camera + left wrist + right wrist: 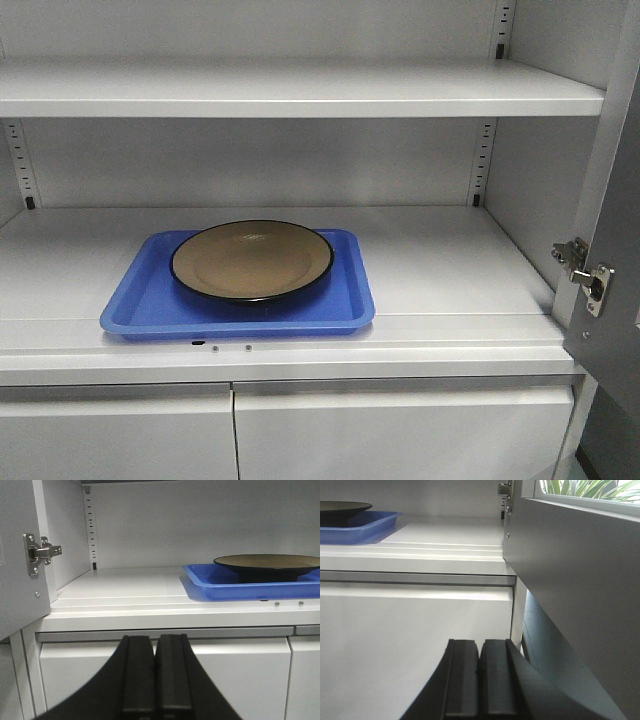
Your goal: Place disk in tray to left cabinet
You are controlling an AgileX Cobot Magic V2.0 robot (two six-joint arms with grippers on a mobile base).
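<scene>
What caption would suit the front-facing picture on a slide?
Round tan plate with black rim resting in a bright blue plastic tray on a light grey metal cabinet shelf.

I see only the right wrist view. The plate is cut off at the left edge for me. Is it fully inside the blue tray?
Observer: Yes. In the front view the plate sits wholly within the blue tray, toward its rear.
Operator: Is the left end effector near the tray?
Observer: No. The left wrist view shows the left end effector shut, empty, in front of the lower doors, below the shelf.
Operator: Is anything on the upper shelf?
Observer: The front view shows nothing on the visible part of the upper shelf.
</scene>
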